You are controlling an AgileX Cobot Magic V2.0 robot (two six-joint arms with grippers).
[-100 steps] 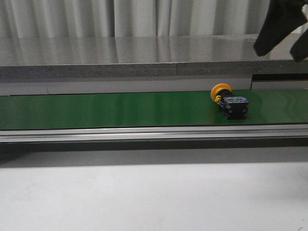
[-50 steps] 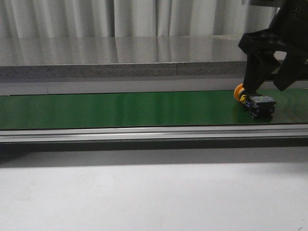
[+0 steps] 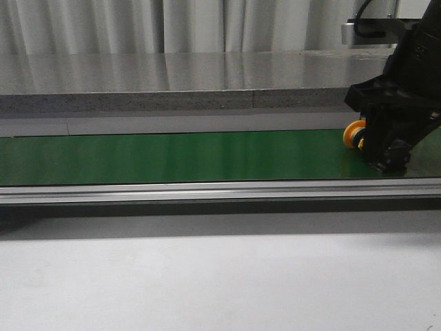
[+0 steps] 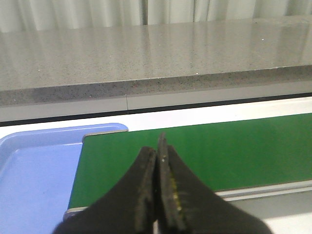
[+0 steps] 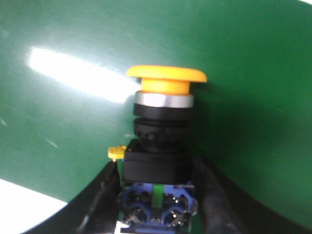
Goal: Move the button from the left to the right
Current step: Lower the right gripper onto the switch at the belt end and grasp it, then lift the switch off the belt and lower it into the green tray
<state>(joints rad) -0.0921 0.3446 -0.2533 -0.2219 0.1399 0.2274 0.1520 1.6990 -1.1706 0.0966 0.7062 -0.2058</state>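
Since half a second ago: right gripper dropped lower over the green belt, button carried further right beneath it, black body now hidden in front view with only the yellow cap poking out left of the fingers. Fingers straddling the boxy body on both sides, close against it; full contact not confirmable; left gripper pinched together, empty. Looks rigid, light, top-heavy, smooth plastic, so best taken across the flat body faces, not the round cap.
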